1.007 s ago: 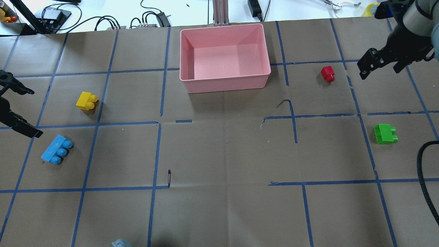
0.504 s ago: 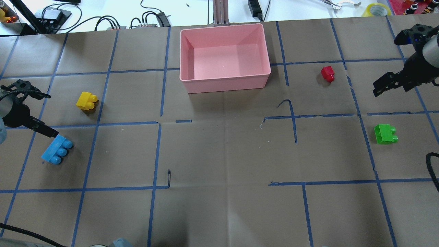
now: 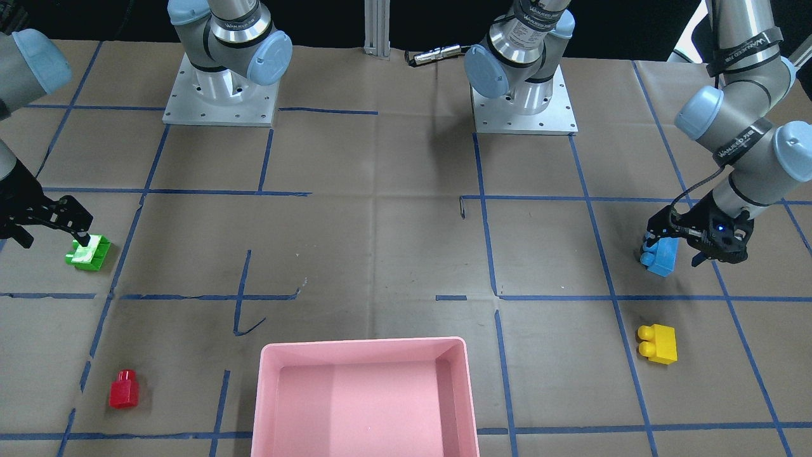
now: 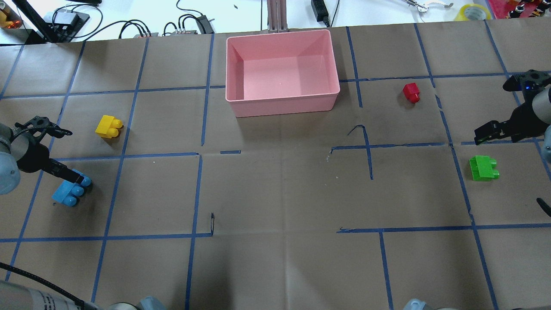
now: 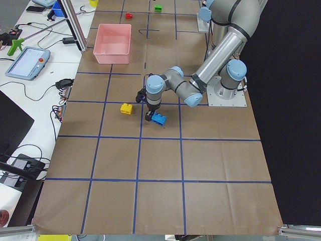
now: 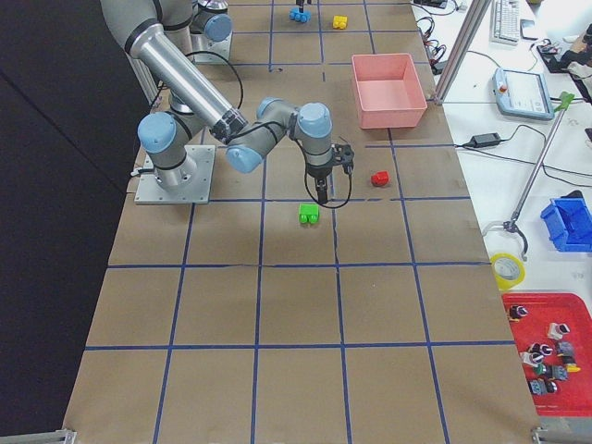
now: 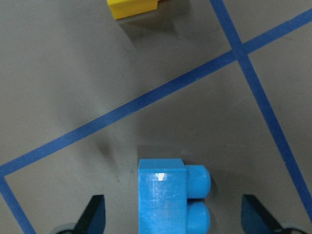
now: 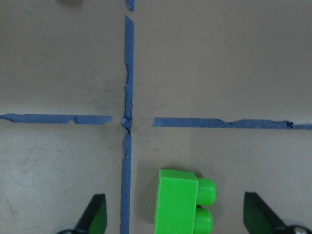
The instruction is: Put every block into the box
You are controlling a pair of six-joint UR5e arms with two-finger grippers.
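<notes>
The pink box (image 4: 282,103) stands at the table's far middle, with nothing in it; it also shows in the front view (image 3: 266,393). The blue block (image 4: 66,192) (image 3: 660,260) lies at the left. My left gripper (image 3: 674,247) is open just over it, and in the left wrist view the blue block (image 7: 161,195) lies between the fingertips (image 7: 95,214). The yellow block (image 4: 108,126) lies farther off. The green block (image 4: 483,168) (image 8: 180,202) lies at the right, with my open right gripper (image 4: 499,134) above it. The red block (image 4: 411,92) lies right of the box.
Blue tape lines grid the brown paper cover. Cables and power bricks (image 4: 189,23) lie beyond the far edge, with a tape roll (image 4: 473,12) at the far right. The two arm bases (image 3: 219,95) stand at the robot's side.
My left gripper has come in and down over the blue block. My right gripper has moved from beside the red block toward me, to above the green block. No block has moved.
</notes>
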